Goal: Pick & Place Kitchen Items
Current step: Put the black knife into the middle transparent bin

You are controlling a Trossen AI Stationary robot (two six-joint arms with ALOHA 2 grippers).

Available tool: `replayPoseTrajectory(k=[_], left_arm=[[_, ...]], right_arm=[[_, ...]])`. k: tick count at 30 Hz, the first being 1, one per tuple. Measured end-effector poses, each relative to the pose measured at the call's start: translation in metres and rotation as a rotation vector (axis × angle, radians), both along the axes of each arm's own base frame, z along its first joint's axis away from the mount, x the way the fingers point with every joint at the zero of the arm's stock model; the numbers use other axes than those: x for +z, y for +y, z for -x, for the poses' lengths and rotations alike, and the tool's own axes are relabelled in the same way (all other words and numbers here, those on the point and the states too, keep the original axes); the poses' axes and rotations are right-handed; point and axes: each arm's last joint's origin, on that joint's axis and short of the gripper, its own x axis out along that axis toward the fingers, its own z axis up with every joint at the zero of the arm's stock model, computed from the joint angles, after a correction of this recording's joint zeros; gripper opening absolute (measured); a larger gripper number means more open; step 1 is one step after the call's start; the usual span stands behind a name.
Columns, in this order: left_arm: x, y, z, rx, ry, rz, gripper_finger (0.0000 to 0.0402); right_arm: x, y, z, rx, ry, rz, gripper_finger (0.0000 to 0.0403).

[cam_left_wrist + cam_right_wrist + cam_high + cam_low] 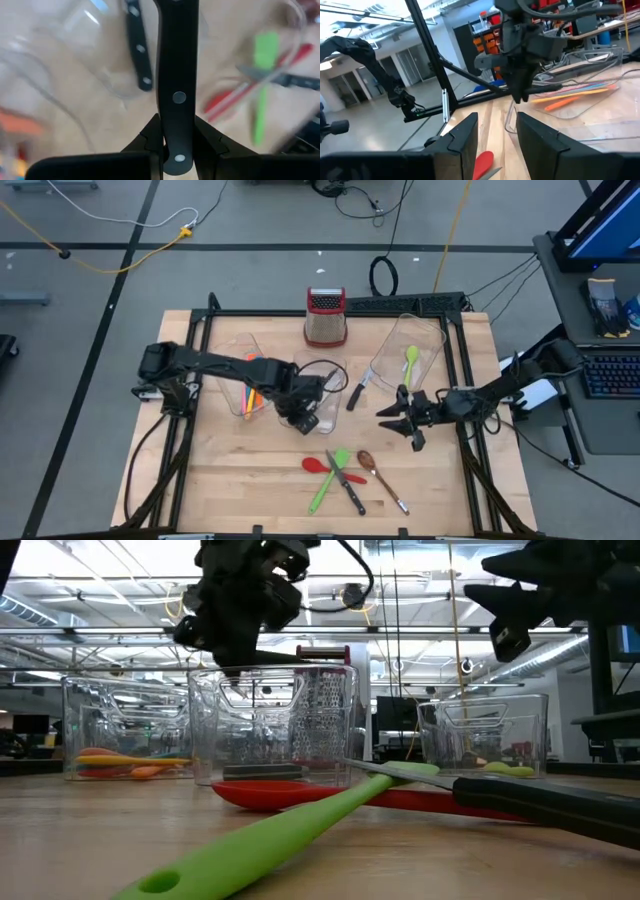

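On the left of the counter (220,470) a clear bin (248,375) holds a bundle of orange, yellow and pink utensils (254,393), lying lengthwise in it. Just beside it, over a second clear bin (322,405), the left gripper (177,142) has its fingers (152,137) clamped on a black-handled knife (175,75); the riveted handle runs straight away from the wrist. Another black-handled knife (356,393) lies slanted on the counter beside that bin. Behind stands the box grater (326,317). Nearer the front edge lie a red spoon (317,465), a green spatula (329,479), a third knife (347,482) crossing it, and a brown spoon (380,479), all slanted. To the right, a tilted clear bin (415,350) holds a green spoon (411,365) pointing roughly toward the back. The right gripper (495,135) hovers near this bin, fingers (465,137) parted and holding nothing.
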Motion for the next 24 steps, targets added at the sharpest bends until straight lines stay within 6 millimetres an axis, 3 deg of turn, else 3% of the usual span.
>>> replayPoseTrajectory(k=[14,24], left_arm=[[0.004,0.032,0.003,0.133,0.082,0.42,0.0053],[0.004,0.054,0.004,0.241,0.093,0.486,0.0053]], right_arm=[[0.0,0.0,0.002,0.028,-0.013,0.007,0.0128],[0.0,0.0,0.002,0.028,-0.008,0.012,0.0128]])
